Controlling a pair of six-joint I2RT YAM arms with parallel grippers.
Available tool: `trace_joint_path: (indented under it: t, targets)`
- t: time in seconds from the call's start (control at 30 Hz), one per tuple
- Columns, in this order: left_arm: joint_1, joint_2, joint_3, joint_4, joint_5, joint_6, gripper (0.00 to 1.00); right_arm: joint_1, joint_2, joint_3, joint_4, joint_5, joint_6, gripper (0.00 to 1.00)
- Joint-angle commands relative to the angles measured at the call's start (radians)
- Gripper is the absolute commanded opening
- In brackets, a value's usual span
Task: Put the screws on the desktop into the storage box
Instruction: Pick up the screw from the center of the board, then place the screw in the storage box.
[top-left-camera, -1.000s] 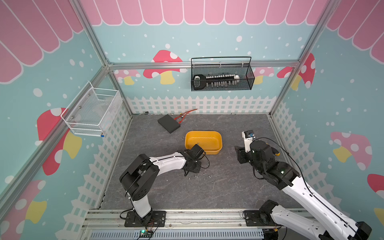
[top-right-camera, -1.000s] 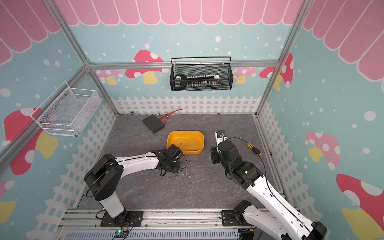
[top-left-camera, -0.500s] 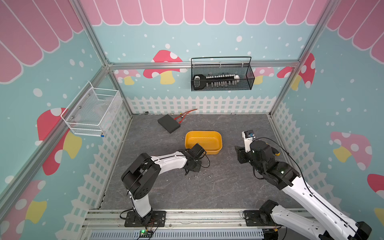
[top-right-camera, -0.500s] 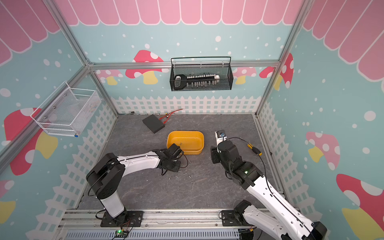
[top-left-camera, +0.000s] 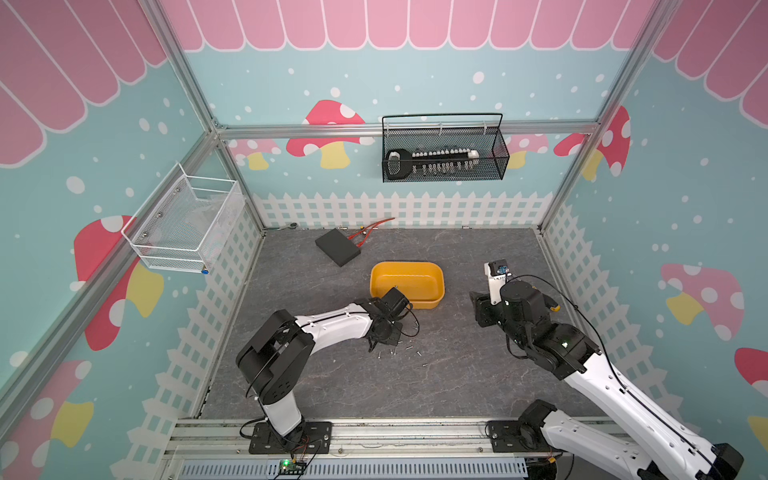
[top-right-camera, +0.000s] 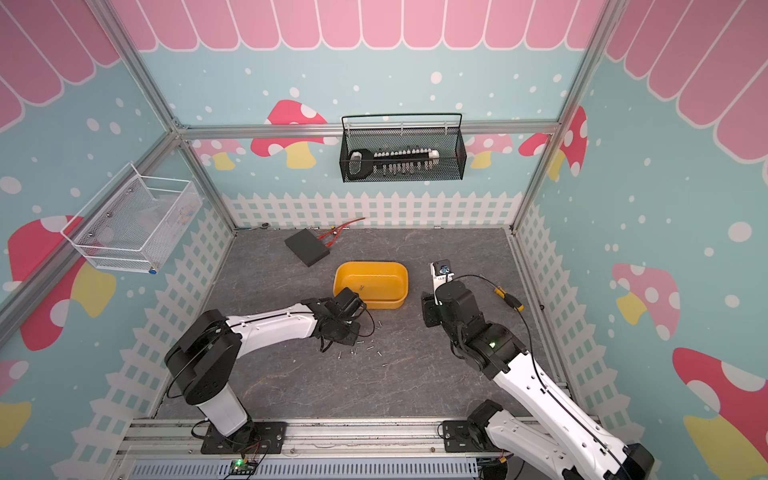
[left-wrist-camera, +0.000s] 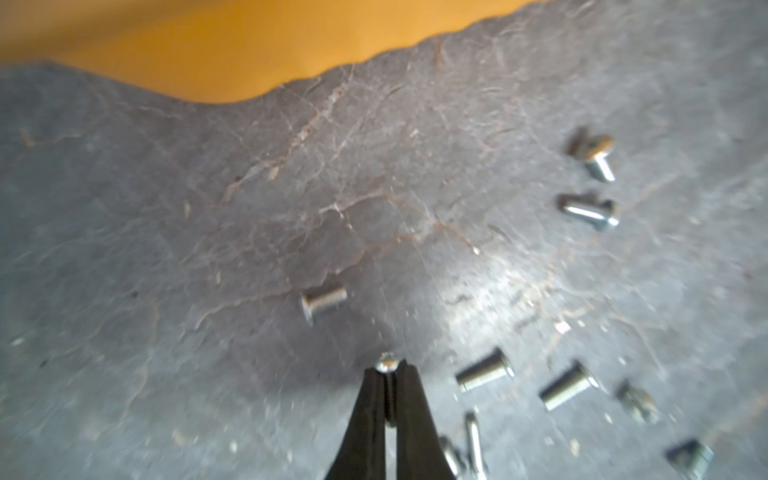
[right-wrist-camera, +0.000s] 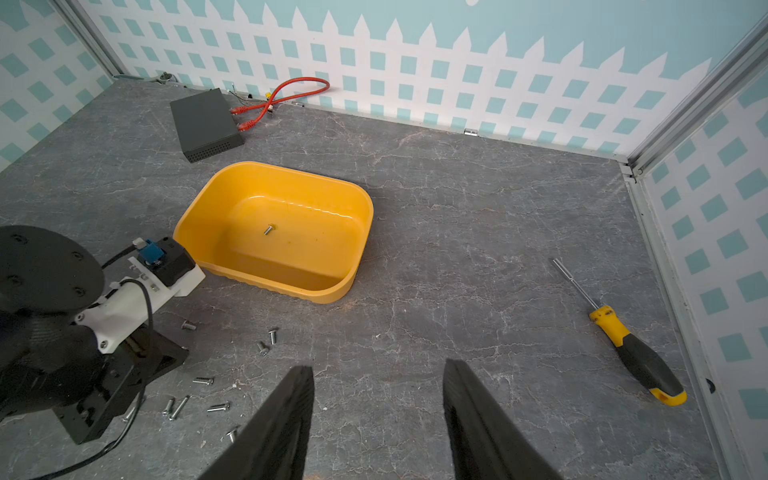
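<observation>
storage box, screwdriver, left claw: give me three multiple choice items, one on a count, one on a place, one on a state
1. The storage box holds: A nothing; B one screw; C five screws.
2. The screwdriver lies: A in the storage box; B in a wire basket; C on the desktop.
3. The left claw is: A shut on a small screw; B wide open; C out of view.

Key: 1 B, the right wrist view shows a lone screw on the box floor. 2 C, it lies flat on the grey surface, apart from the box. 3 A, the left wrist view shows the tips pinched together around a screw's head.
</observation>
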Motion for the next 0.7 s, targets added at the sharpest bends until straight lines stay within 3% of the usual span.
trace_joint_path:
  t: [0.0,0.2,0.67]
  targets:
    - [-0.016,-0.080,0.076,-0.079,-0.037,-0.010,0.02,-0.001,-0.012,0.006,-0.009,0.009,0.004,0.56]
    - [-0.018,-0.074,0.302,-0.167,-0.065,0.012,0.02,-0.002,-0.008,0.011,-0.009,0.011,0.007,0.56]
    - [0.055,0.441,0.958,-0.282,-0.030,0.091,0.00,-0.002,-0.015,0.024,-0.009,0.008,0.005,0.56]
